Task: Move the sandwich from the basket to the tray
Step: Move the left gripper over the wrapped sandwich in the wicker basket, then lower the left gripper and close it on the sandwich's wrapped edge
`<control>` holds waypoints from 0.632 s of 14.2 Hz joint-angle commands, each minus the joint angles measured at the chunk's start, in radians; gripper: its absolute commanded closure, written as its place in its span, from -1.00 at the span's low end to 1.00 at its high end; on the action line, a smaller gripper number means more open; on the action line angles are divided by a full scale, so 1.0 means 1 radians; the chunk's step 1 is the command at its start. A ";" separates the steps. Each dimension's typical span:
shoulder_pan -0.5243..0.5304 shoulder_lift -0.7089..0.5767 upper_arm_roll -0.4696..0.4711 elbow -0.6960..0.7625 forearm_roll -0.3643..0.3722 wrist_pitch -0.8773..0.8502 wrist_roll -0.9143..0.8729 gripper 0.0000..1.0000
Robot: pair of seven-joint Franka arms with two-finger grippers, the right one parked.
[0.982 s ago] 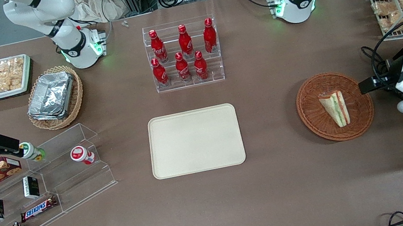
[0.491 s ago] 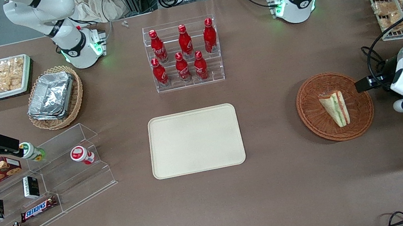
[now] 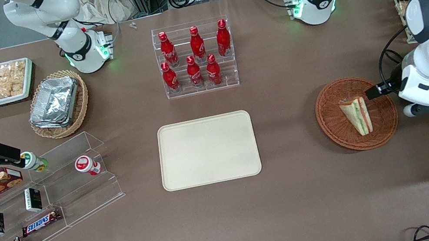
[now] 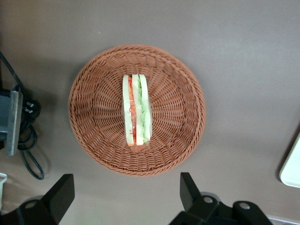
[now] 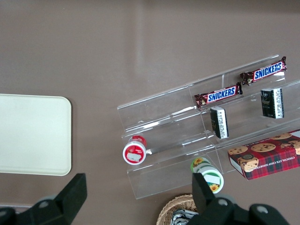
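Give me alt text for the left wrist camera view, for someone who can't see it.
A triangular sandwich lies in the middle of a round reddish-brown wicker basket on a brown table. The open gripper hovers above the basket's edge, and a corner of the cream tray shows.

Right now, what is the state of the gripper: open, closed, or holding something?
Gripper: open, holding nothing, above the basket with the sandwich in it.
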 commanded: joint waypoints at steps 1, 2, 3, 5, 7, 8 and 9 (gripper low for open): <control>0.000 -0.052 0.002 -0.133 0.014 0.100 -0.047 -0.99; 0.000 -0.052 0.004 -0.169 0.011 0.131 -0.060 -0.99; 0.000 -0.048 0.004 -0.200 0.009 0.169 -0.088 -0.99; 0.000 -0.028 0.004 -0.271 0.009 0.272 -0.126 -0.99; 0.015 -0.010 0.005 -0.305 0.009 0.329 -0.126 -0.99; 0.017 -0.003 0.005 -0.318 0.008 0.349 -0.126 -0.99; 0.018 0.000 0.005 -0.341 0.002 0.385 -0.126 -0.99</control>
